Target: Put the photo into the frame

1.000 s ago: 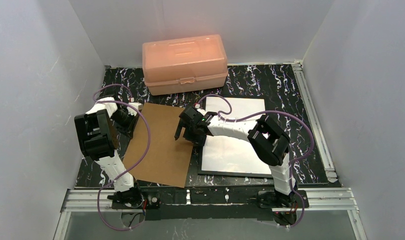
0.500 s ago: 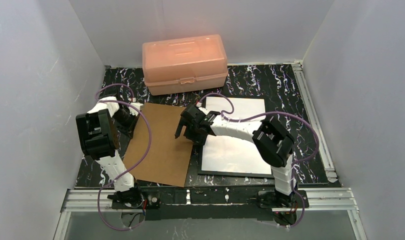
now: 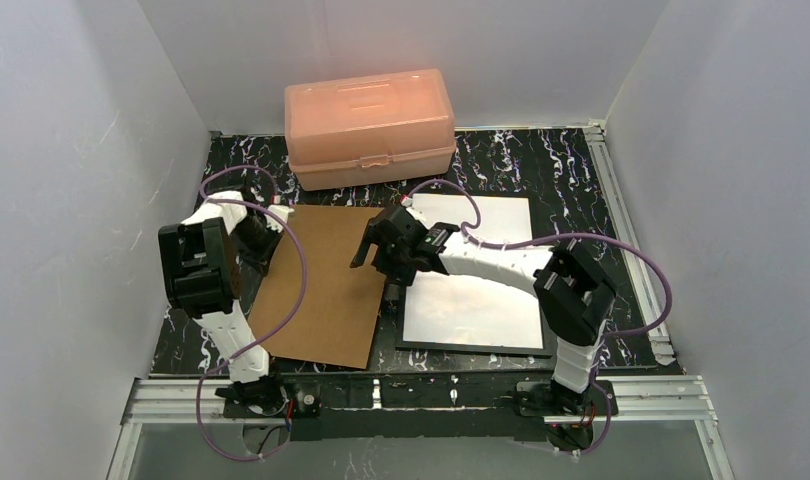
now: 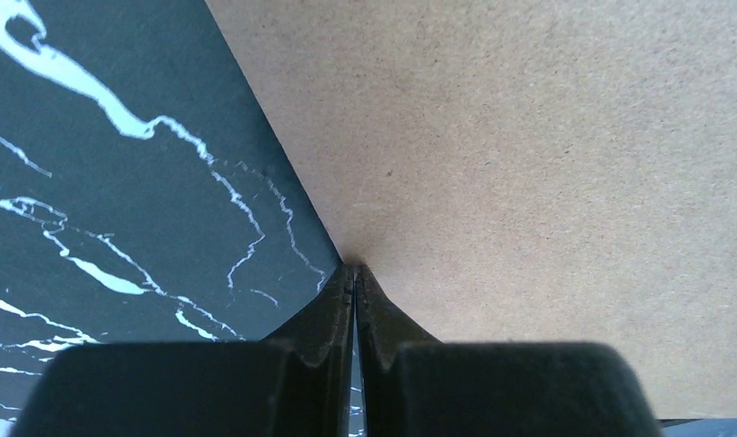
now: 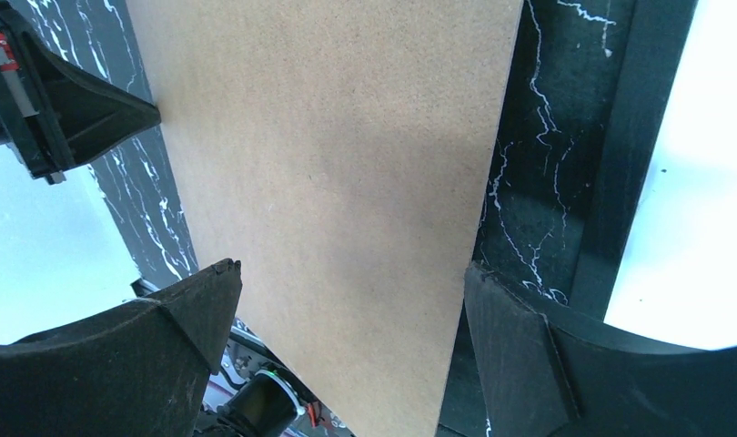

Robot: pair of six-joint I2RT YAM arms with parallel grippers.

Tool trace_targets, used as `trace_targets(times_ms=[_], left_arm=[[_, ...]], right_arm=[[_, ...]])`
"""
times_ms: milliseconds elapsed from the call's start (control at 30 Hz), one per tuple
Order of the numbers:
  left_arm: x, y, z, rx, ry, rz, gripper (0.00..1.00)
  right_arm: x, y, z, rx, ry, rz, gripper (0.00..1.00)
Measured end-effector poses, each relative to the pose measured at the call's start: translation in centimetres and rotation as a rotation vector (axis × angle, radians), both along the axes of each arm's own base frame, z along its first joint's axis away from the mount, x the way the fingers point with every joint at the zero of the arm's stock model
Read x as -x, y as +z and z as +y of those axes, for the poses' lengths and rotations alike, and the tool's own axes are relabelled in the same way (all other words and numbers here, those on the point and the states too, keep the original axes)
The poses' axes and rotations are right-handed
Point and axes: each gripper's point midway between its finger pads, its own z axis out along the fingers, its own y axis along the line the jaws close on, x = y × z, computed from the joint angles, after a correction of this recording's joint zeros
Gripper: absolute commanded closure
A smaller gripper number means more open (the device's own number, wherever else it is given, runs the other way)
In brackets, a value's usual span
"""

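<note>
Backing step, I judge. The frame lies flat right of centre in the top view with a white sheet in it; I cannot tell if that is the photo face-down. Left gripper is closed at the brown backing board's left edge, and right gripper gapes wide over its right edge. Next move calls for carrying the board squarely onto the frame.

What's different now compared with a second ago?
The right hand drifted slightly toward the box, still open over the right edge of the board, while its elbow swung outward. The left hand edged slightly to the right, still shut at the board's left edge. The board has shifted and turned slightly; frame and box look unmoved.
</note>
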Motion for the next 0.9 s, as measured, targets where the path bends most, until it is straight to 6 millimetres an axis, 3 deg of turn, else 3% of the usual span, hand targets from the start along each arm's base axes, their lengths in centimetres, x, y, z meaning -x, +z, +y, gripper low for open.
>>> trace_targets(times_ms=[267,600,900], left_arm=[[-0.6,0.0,-2.5,-0.014,-0.091,0.010,1.00],[0.3,0.2,-9.9,0.130,-0.191,0.062,1.00],[1.3,0.8,-11.3,0.221,-0.168,0.100,1.00]], right_arm=[[0.0,1.0,-2.4,-0.035,-0.052,-0.017,0.02],[-1.6,4.2,-5.5,-0.206,-0.149,-0.077,0.02],[-3.4,1.1,-11.6,-0.105,-0.205,-0.069,0.02]])
